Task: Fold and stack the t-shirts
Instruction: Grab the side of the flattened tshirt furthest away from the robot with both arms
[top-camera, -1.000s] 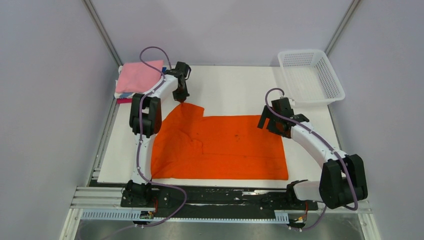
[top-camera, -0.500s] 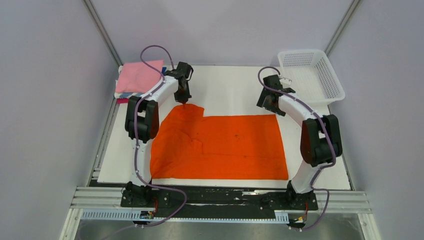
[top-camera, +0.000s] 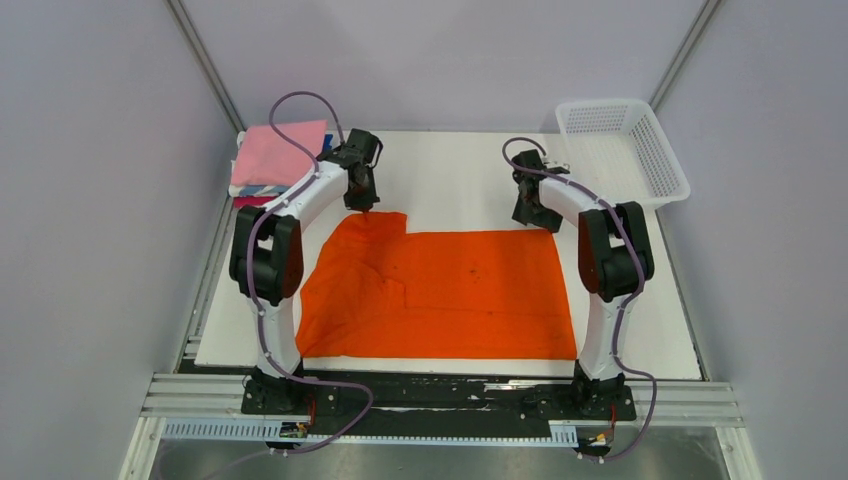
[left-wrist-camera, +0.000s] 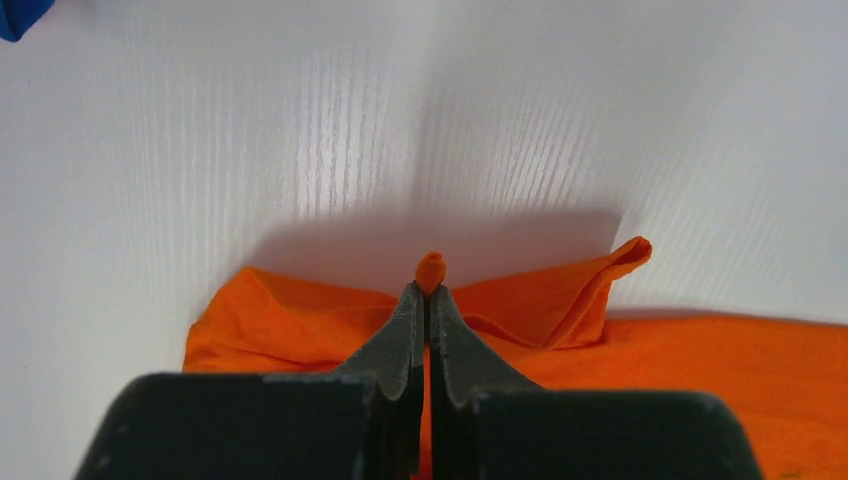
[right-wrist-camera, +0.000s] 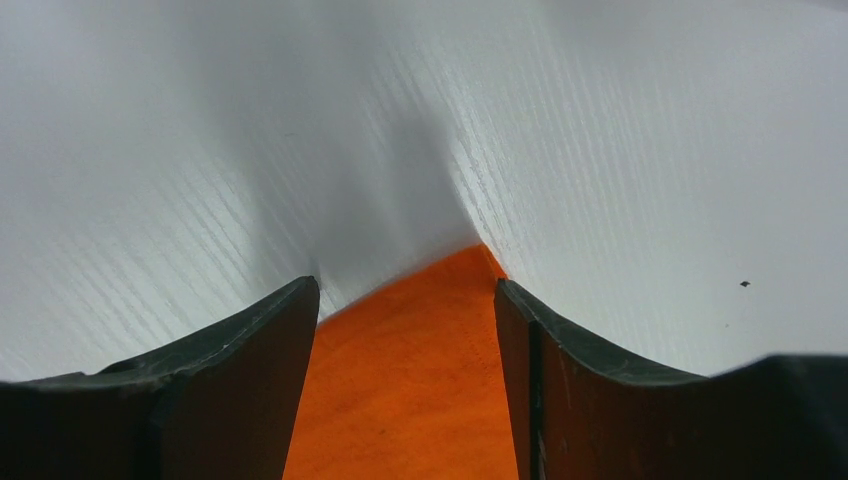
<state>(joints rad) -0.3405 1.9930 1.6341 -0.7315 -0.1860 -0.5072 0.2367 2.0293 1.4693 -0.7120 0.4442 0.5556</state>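
Note:
The bright orange t-shirt (top-camera: 440, 295) lies spread on the white table, its left part rumpled. My left gripper (top-camera: 366, 207) is shut on the shirt's far left corner; in the left wrist view a small nub of orange cloth (left-wrist-camera: 431, 270) pokes out between the closed fingertips. My right gripper (top-camera: 538, 224) is open over the shirt's far right corner; in the right wrist view that corner (right-wrist-camera: 440, 330) lies between the two spread fingers (right-wrist-camera: 270, 350). A stack of folded shirts, pink on top (top-camera: 280, 155), sits at the far left.
A white plastic mesh basket (top-camera: 620, 152) stands at the far right corner. The white table (top-camera: 450, 175) has bare surface behind the orange shirt. A scrap of blue cloth (left-wrist-camera: 20, 15) shows at the top left of the left wrist view.
My right arm has swung from over the shirt's right edge up to its far right corner. My left gripper has stayed on the far left corner.

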